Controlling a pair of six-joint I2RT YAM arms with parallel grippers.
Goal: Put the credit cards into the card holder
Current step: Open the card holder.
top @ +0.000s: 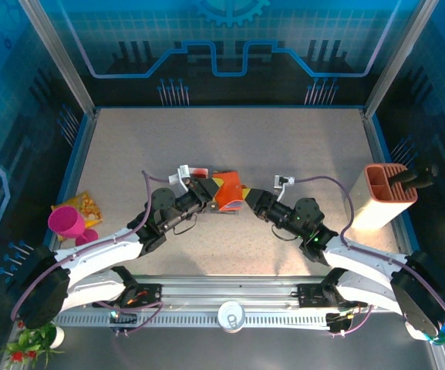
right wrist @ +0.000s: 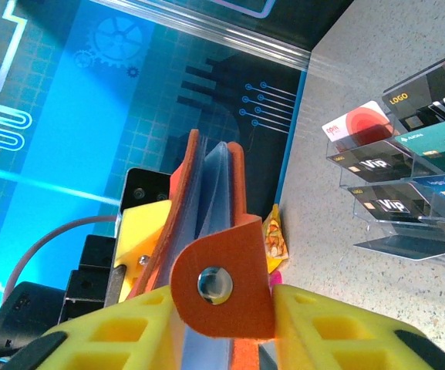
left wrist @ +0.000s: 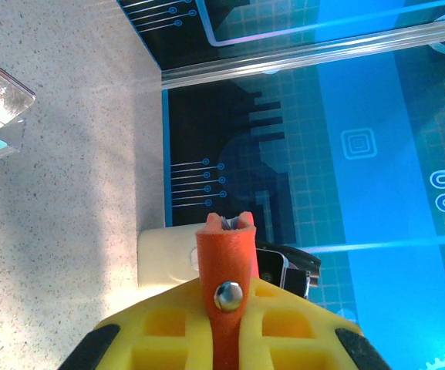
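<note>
Your two grippers meet at mid-table on the card holder [top: 228, 193], which sits between them. Your left gripper [top: 208, 191] is pressed together on the holder's narrow orange folded spine [left wrist: 224, 258]. Your right gripper [top: 251, 199] is still part open around the folded body from the opposite side, where the grey-blue pockets [right wrist: 210, 193] fan slightly apart. The credit cards [right wrist: 419, 142], black, teal, blue and red-and-white, stand in the tiers of a clear slotted tray [right wrist: 396, 247] on the table just beyond your left gripper. A beige-and-orange box [top: 386, 194] stands well off to your right, and a pink cup [top: 68, 222] sits near the left edge.
</note>
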